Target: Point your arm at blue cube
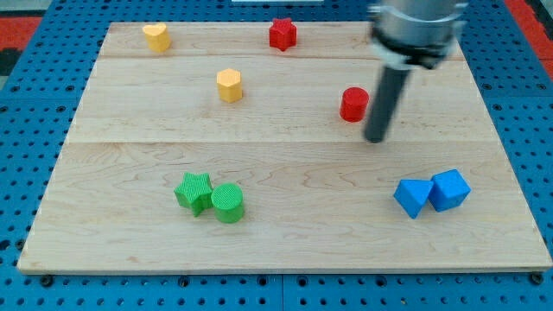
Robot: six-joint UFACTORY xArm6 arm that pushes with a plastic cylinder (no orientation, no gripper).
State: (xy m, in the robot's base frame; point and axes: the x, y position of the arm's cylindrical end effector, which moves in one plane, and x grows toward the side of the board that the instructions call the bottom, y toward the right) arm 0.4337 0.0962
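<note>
While our tip (375,138) rests beside the red cylinder block (353,104), the blue cube block (450,189) lies well apart toward the view's bottom right on the wooden surface (285,242). We carry no pincer, only a rod.

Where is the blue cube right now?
The blue cube sits at the wooden board's lower right, touching another blue block on its left, below my tip.

Light wood board (285,238) on blue pegboard (34,104), carrying yellow heart (156,36), yellow hexagon (229,85), red star (282,34), red cylinder (352,104), green star (194,192) touching green cylinder (228,203), blue cube (450,189) touching a second blue block (413,197).
</note>
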